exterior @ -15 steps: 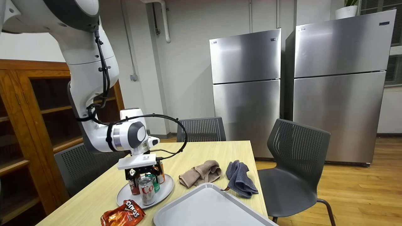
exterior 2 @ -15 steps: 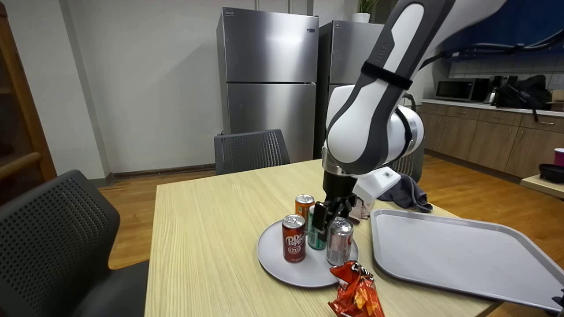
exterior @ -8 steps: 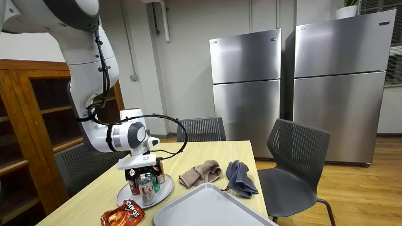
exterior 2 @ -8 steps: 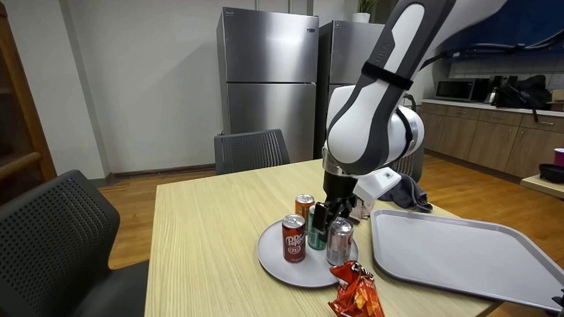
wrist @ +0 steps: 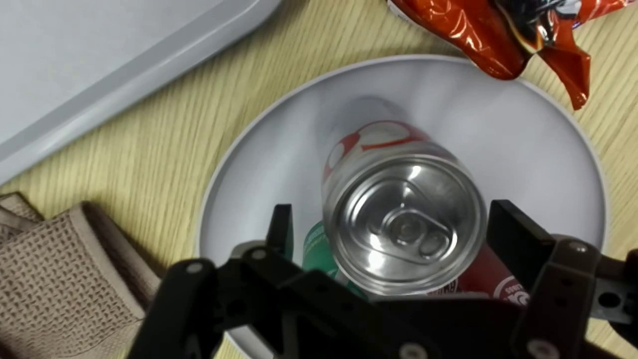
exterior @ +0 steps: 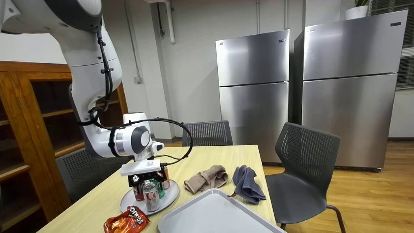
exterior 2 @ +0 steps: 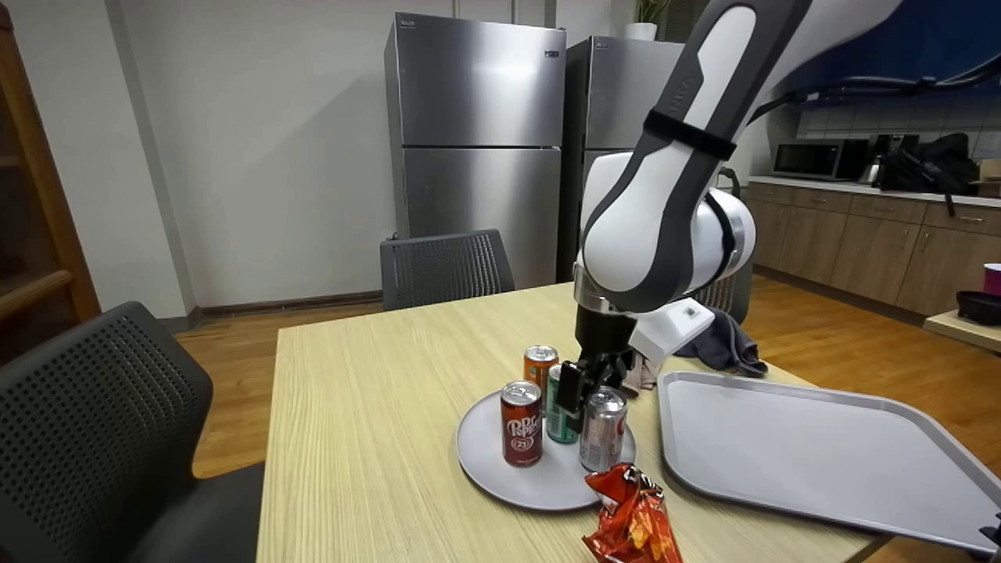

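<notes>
In the wrist view my gripper (wrist: 397, 227) stands open around the top of a silver cola can (wrist: 371, 149), not gripping it. The right finger (wrist: 518, 234) is close beside the can's rim; a wider gap lies on the left. In both exterior views the silver can (exterior 2: 603, 434) stands upright on a round grey plate (exterior 2: 539, 494). Sharing that plate are a dark red Dr Pepper can (exterior 2: 522, 430), a green can (exterior 2: 560, 426) and an orange can (exterior 2: 539, 363). From above, the gripper hides much of the green and red cans; the orange one is out of sight.
A red chip bag (exterior 2: 637, 520) lies against the plate's near edge. Beside the plate is a large grey tray (exterior: 220, 215). Farther along are a brown cloth (exterior: 207, 179) and a blue-grey cloth (exterior: 248, 186). Chairs (exterior: 304, 181) surround the wooden table (exterior 2: 367, 430).
The arm has shifted only a very little, and the fingers remain apart. Cans, plate, bag and tray have stayed where they were.
</notes>
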You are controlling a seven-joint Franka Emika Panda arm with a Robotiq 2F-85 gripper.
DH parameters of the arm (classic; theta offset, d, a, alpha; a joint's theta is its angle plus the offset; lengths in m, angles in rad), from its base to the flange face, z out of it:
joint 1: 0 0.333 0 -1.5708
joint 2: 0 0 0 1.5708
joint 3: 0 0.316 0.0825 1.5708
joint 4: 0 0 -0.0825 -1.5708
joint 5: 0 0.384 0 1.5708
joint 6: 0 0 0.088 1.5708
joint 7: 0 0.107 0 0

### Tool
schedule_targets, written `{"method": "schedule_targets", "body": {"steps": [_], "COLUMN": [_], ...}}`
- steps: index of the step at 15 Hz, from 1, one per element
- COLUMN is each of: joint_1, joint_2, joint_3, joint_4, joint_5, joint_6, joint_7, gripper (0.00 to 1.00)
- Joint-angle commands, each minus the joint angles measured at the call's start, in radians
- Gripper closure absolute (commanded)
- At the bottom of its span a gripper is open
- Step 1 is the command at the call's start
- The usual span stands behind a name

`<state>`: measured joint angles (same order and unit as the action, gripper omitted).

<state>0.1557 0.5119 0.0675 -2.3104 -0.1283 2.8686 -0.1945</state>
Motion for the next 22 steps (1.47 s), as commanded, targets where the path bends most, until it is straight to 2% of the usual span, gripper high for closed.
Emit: {"method": "schedule_targets", "body": {"steps": [1, 7, 8, 9, 13, 14, 18, 22], "joint_1": [-0.019, -0.015, -0.013, -0.014, -0.017, -0.020, -0.023, -0.032], "joint_2": [-0.040, -0.035, -0.035, -0.036, -0.037, -0.037, -0.056, -0.137], "joint_3": [0.014, 0.006, 0.004, 0.004, 0.007, 0.009, 0.014, 0.008], "joint_4": [-0.041, -0.039, -0.040, -0.040, -0.042, -0.043, -0.060, -0.119], "joint_5": [-0.023, -0.028, -0.029, -0.030, -0.031, -0.030, -0.033, -0.049], "joint_6": [0.011, 0.011, 0.014, 0.018, 0.025, 0.027, 0.036, 0.062], "joint_7": [-0.002, 0.003, 0.003, 0.003, -0.002, -0.004, -0.012, -0.021], "gripper": [0.00, 0.00, 0.25, 0.28, 0.58, 0.62, 0.62, 0.62]}}
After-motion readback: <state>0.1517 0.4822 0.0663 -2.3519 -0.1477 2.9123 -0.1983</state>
